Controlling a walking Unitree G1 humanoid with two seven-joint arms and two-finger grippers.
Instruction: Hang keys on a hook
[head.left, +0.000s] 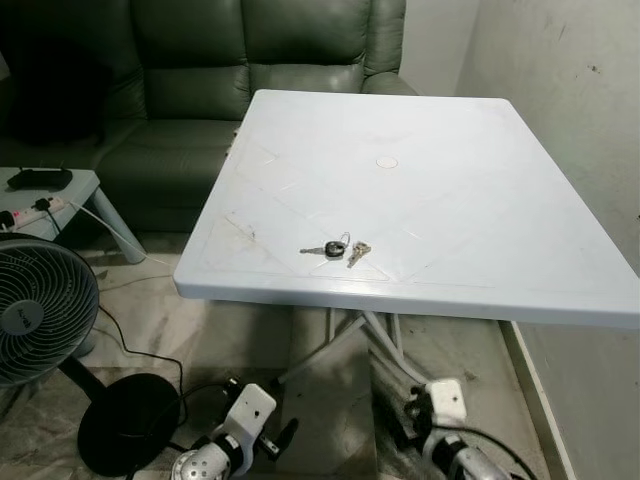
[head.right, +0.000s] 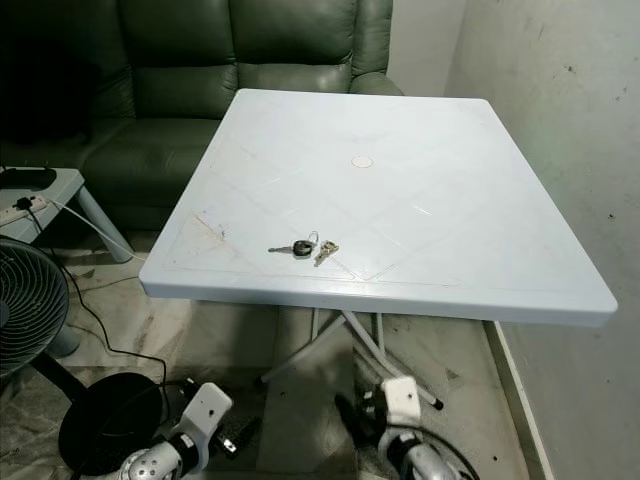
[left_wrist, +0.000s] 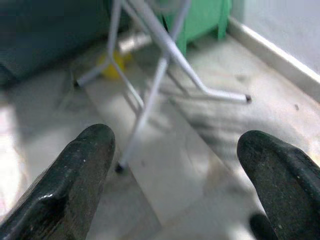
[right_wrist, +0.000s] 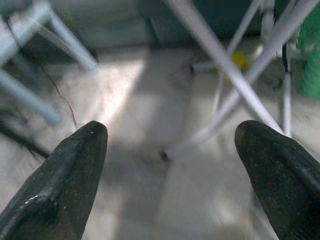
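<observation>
A big dark green leather sofa sits at 12 o'clock, behind a wide white plastic square table. A round black fan stands on the floor at 9 o'clock. Both arms hang low under the table's near edge. The left gripper has its jaws wide open over the floor, and the right gripper does too. The small bunch of silver keys with a black top lies on the table near its front edge, toward 6 o'clock.
</observation>
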